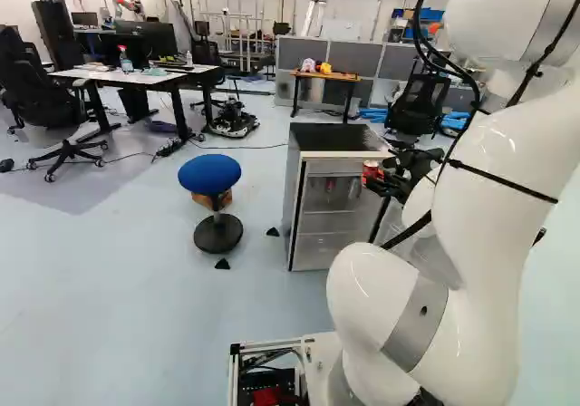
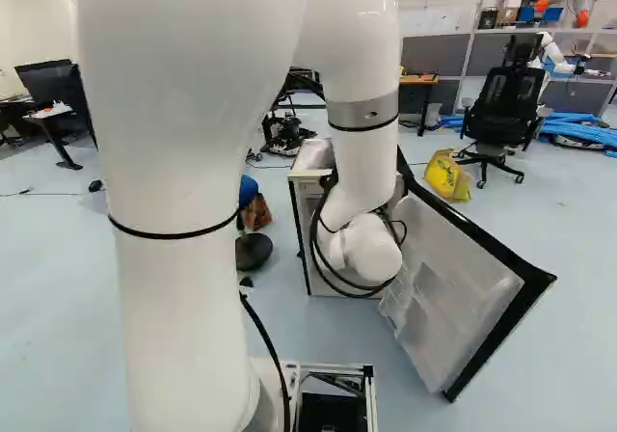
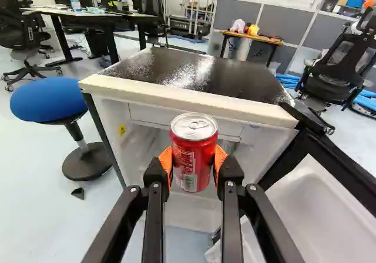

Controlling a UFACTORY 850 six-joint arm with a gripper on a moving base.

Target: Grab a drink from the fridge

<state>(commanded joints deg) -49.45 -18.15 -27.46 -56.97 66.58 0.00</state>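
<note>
One red can (image 3: 193, 157) upright, gripped in pincer (image 1: 377, 181), seemingly outside open fridge (image 3: 147, 91).

Base pair behind arm (image 1: 485, 188), wrist nearer, all apparently facing fridge (image 1: 328, 137).

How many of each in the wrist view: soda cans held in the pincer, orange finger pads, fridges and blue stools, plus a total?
Soda can held in the pincer: 1
Orange finger pads: 2
Fridge: 1
Blue stool: 1
Total: 5
</note>
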